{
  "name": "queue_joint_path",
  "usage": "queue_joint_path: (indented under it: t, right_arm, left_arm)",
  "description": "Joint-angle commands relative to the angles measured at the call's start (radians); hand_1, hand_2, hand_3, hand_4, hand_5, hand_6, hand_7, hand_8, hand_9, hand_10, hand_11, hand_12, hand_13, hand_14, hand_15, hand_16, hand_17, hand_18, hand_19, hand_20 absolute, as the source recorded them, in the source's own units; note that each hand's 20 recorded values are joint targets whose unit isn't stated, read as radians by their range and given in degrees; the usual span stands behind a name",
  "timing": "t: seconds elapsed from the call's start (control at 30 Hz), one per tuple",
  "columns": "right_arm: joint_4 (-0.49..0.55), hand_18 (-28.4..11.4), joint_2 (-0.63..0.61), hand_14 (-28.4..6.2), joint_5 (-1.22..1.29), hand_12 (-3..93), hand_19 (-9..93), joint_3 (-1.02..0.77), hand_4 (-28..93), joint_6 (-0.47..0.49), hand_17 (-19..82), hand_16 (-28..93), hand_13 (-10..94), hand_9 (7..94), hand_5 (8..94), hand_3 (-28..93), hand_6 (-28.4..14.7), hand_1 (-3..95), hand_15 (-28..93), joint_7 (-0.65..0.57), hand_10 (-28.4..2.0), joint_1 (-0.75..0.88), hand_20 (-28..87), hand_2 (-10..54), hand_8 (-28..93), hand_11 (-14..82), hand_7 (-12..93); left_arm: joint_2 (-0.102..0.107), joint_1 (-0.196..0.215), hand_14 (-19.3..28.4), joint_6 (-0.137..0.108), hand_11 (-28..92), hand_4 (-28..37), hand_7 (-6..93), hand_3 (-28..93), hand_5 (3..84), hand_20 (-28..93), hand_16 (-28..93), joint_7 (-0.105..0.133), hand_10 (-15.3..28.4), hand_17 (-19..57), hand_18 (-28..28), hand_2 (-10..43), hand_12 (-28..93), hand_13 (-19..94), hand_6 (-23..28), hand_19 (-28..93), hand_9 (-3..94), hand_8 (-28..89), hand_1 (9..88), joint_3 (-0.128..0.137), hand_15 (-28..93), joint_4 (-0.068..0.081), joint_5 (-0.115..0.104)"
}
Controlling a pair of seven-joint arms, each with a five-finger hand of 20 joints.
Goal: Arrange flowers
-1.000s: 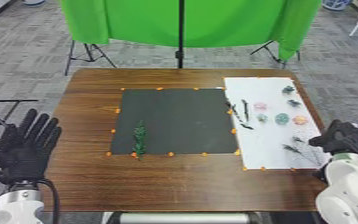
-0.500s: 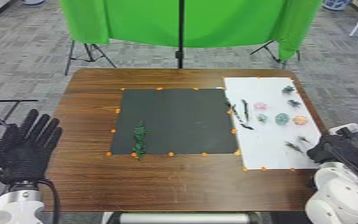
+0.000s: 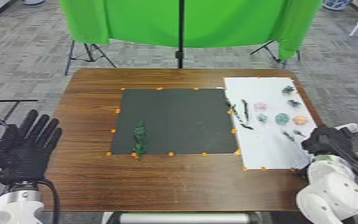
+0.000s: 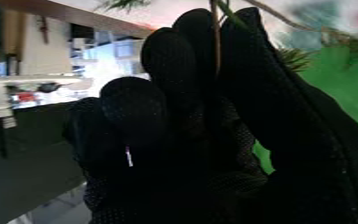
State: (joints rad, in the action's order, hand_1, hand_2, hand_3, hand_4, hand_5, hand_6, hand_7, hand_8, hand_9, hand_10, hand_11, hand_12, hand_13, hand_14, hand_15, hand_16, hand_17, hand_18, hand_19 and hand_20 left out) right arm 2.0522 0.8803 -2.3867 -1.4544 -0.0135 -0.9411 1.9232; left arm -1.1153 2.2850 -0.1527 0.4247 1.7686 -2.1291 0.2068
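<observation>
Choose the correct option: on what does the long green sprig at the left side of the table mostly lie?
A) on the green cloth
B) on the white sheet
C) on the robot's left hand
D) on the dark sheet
D: in the head view the green sprig lies along the left part of the dark sheet, its lower end near the sheet's edge.

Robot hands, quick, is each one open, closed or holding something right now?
Left hand: open, holding nothing.
Right hand: closed, its thumb and fingers pinching a thin brown plant stem.
</observation>
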Motion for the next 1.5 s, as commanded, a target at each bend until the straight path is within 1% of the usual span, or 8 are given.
queue_joint_path:
  t: [0.03, 0.57, 0.67, 0.77, 0.93, 1.17, 1.27, 1.5]
  right_arm:
    - [0.068, -28.4, 0.057, -15.2, 0.043, 46.4, 93, 0.115, -28, 0.056, 38, 29, 69, 75.3, 76.0, 72, -4.2, 57.5, 77, 0.035, -15.8, -0.205, 51, -9.5, 12, 40.7, 44]
    - [-0.113, -28.4, 0.368, -15.4, 0.018, 47.0, 93, 0.519, -28, 0.232, 37, 29, 69, 74.9, 75.4, 73, -4.4, 57.5, 77, 0.132, -16.4, -0.557, 53, -9.5, 14, 40.3, 44]
    - [-0.173, -28.4, 0.392, -15.3, -0.129, 46.7, 93, 0.576, -28, 0.234, 38, 29, 69, 75.2, 75.5, 73, -4.5, 57.5, 77, 0.184, -16.3, -0.553, 53, -9.5, 14, 40.3, 43]
    - [-0.197, -28.4, 0.424, -15.3, -0.125, 47.0, 93, 0.594, -28, 0.288, 38, 29, 69, 75.3, 75.5, 73, -4.6, 57.5, 77, 0.172, -16.3, -0.544, 54, -9.5, 14, 40.4, 43]
    - [-0.216, -28.4, 0.470, -15.4, -0.069, 45.5, 93, 0.592, -28, 0.303, 38, 29, 69, 74.5, 75.4, 72, -4.4, 56.2, 77, 0.146, -16.8, -0.516, 55, -9.5, 14, 42.1, 43]
    - [-0.233, -28.4, 0.489, -16.4, -0.090, 32.7, 93, 0.602, -28, 0.242, 38, 29, 67, 67.8, 71.1, 72, -6.7, 48.8, 78, 0.125, -20.1, -0.492, 57, -9.5, 13, 53.1, 37]
    - [-0.227, -28.4, 0.496, -18.8, -0.092, 29.2, 93, 0.602, -28, 0.225, 37, 28, 61, 58.4, 62.3, 80, -9.3, 39.8, 81, 0.126, -23.8, -0.484, 61, -9.5, -11, 56.7, 37]
    - [-0.214, -28.4, 0.497, -20.5, -0.081, 28.7, 93, 0.601, -28, 0.207, 38, 27, 57, 52.2, 53.4, 80, -13.4, 37.1, 84, 0.123, -26.4, -0.483, 63, -9.5, -13, 59.3, 35]
  left_arm:
    - [-0.002, 0.021, 16.0, -0.014, 16, -28.3, 8.7, 78, 40.1, 8, -6, -0.006, 15.7, -9.5, 13.9, 6.0, 7, 23, 9.6, 31, 33.6, -9, 28.7, 0.005, 26, -0.003, -0.004]
    - [0.034, -0.038, 16.0, -0.025, 16, -28.3, 8.5, 78, 40.2, 8, -6, -0.037, 15.6, -9.5, 13.9, 6.2, 7, 23, 9.6, 31, 33.5, -9, 28.4, -0.023, 26, 0.020, -0.003]
    - [0.042, -0.054, 16.0, -0.003, 16, -28.3, 8.6, 78, 40.2, 8, -6, -0.038, 15.6, -9.5, 13.9, 6.2, 7, 23, 9.6, 31, 33.6, -9, 28.4, -0.033, 27, 0.021, -0.088]
    - [0.052, -0.056, 16.0, -0.011, 16, -28.3, 8.7, 78, 40.4, 9, -6, -0.044, 15.8, -9.4, 13.9, 6.6, 8, 23, 9.7, 32, 33.9, -9, 28.4, -0.038, 27, 0.020, -0.068]
    - [0.054, -0.063, 16.1, -0.008, 16, -28.3, 8.9, 78, 40.8, 9, -6, -0.059, 15.7, -9.4, 14.0, 6.7, 8, 24, 9.8, 32, 34.2, -9, 28.4, -0.039, 28, 0.023, -0.105]
    - [0.054, -0.069, 16.0, -0.005, 17, -28.3, 9.2, 78, 41.0, 9, -7, -0.074, 15.8, -9.2, 14.0, 6.6, 8, 24, 9.8, 33, 34.3, -9, 28.4, -0.042, 28, 0.027, -0.105]
    - [0.055, -0.068, 15.9, -0.005, 17, -28.3, 9.3, 78, 41.1, 9, -7, -0.074, 15.8, -9.2, 14.0, 6.5, 8, 24, 9.8, 33, 34.5, -9, 28.5, -0.043, 29, 0.026, -0.107]
    - [0.054, -0.079, 15.9, 0.001, 17, -28.3, 9.4, 78, 41.1, 9, -7, -0.074, 15.7, -9.2, 14.0, 6.3, 8, 24, 9.8, 33, 34.5, -10, 28.6, -0.052, 29, 0.033, -0.105]
